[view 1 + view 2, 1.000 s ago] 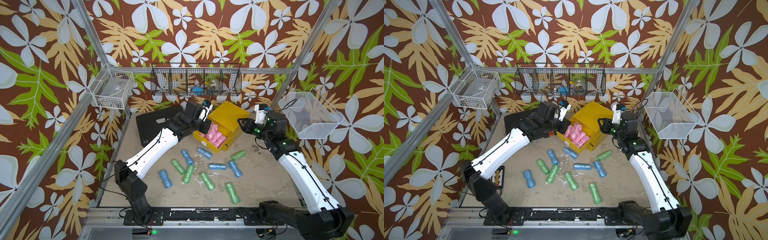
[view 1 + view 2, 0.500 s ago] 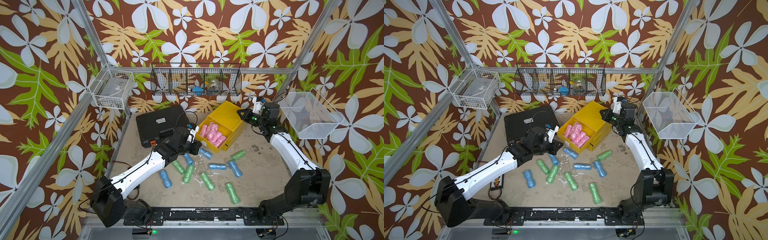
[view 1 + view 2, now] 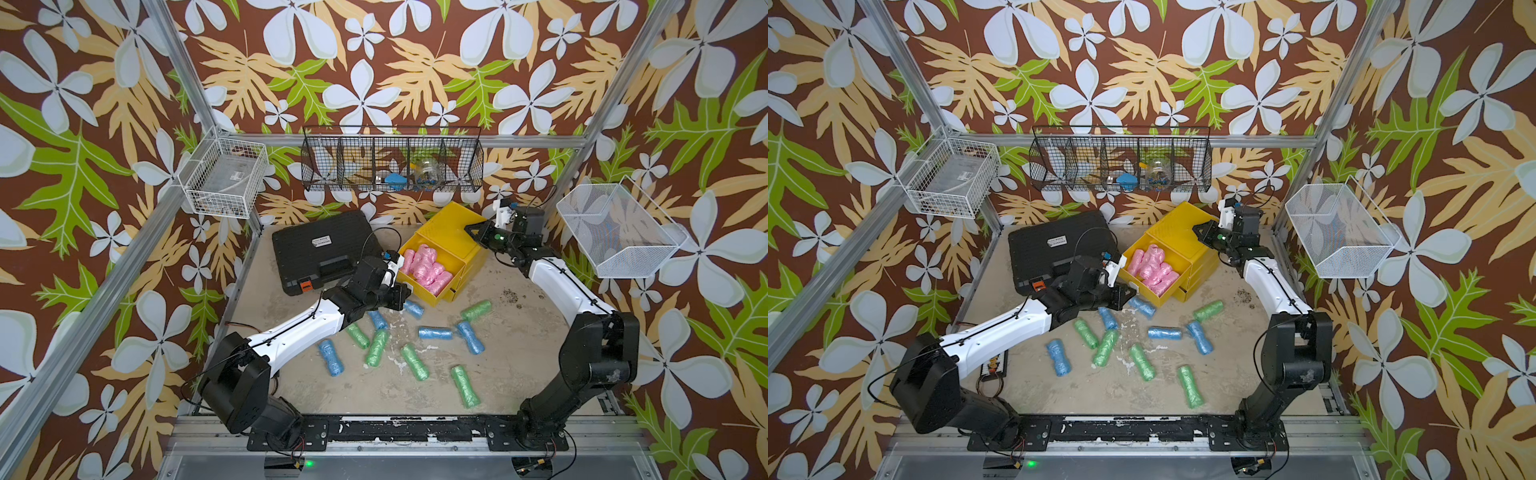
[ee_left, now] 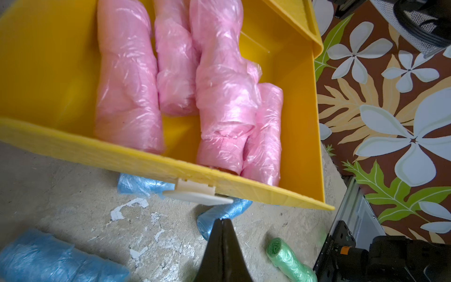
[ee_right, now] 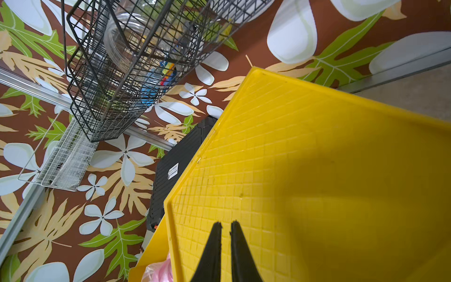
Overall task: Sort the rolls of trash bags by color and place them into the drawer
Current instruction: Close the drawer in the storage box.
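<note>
The yellow drawer point(image 3: 409, 249) stands pulled out of its yellow cabinet point(image 3: 449, 224), with several pink rolls point(image 3: 428, 268) lying in it. Blue rolls point(image 3: 434, 332) and green rolls point(image 3: 413, 361) are scattered on the table in front. My left gripper point(image 3: 404, 297) is shut and empty, low at the drawer's front, just short of its white handle point(image 4: 195, 195). A blue roll point(image 4: 224, 212) lies under its tip point(image 4: 222, 221). My right gripper point(image 3: 469, 230) is shut and empty over the cabinet's gridded top point(image 5: 317, 171).
A black case point(image 3: 320, 249) lies at the back left, next to the drawer. A black wire basket point(image 3: 392, 160) hangs on the back wall. White wire baskets hang at the left point(image 3: 226, 178) and the right point(image 3: 615, 232).
My left gripper came down from beside the cabinet to the drawer's front. My right arm folded back, carrying its gripper over the cabinet's top, and the jaws closed.
</note>
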Robot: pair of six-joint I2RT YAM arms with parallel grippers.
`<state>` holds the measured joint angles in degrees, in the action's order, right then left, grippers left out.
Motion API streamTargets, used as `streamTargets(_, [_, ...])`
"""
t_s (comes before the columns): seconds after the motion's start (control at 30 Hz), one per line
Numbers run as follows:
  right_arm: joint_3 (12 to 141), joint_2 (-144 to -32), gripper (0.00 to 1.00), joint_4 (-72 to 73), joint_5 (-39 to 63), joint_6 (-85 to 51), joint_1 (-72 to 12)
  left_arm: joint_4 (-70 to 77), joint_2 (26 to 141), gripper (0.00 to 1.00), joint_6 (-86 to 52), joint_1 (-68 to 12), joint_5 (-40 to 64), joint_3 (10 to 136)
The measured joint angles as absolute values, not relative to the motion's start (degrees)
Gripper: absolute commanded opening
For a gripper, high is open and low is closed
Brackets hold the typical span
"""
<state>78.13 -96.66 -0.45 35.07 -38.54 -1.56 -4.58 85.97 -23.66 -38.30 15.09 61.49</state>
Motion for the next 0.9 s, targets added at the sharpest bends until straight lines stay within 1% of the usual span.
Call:
streamTargets(0.5, [77.76, -98.72, 0.11, 1.28, 36.01, -38.44, -1.52, -5.76, 94.39, 0.00, -22.33, -38.30, 16.19, 70.50])
streamTargets(0.9, [77.76, -100.09, 0.11, 4.27, 37.19, -38.09, -1.50, -5.65, 101.62, 0.00, -22.20, -38.30, 15.84, 80.12])
